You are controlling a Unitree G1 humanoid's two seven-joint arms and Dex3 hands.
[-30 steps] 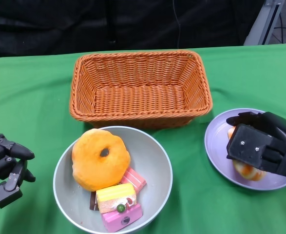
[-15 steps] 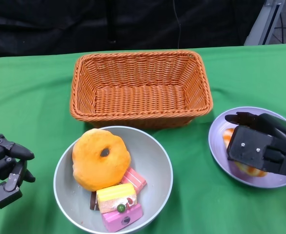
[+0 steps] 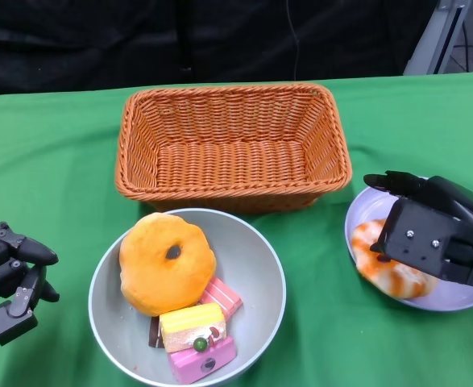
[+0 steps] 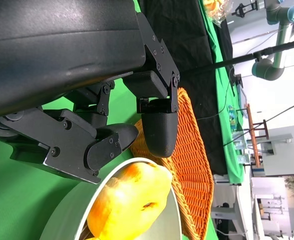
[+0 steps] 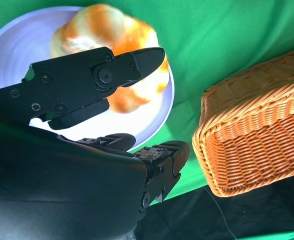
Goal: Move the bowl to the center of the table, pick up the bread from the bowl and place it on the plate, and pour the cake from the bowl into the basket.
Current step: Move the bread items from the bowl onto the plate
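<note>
The bowl (image 3: 111,302) sits near centre, holding a doughnut (image 3: 167,264) and cake pieces (image 3: 196,332). The bread (image 3: 385,270) lies on the plate (image 3: 358,216) at right — the right hand (image 3: 437,232) is above it, fingers apart, holding nothing. The left hand (image 3: 6,282) hangs empty, fingers closed, at near left. The basket (image 3: 232,145) stands just beyond the bowl. No writing shows.

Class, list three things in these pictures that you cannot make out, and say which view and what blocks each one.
1. Bread on the plate: head view, its far side is covered by the right hand.
2. Dark piece in the bowl: head view, mostly hidden under the yellow cake.
3. Left hand: head view, cut off by the picture's edge, so its grip is unclear.
</note>
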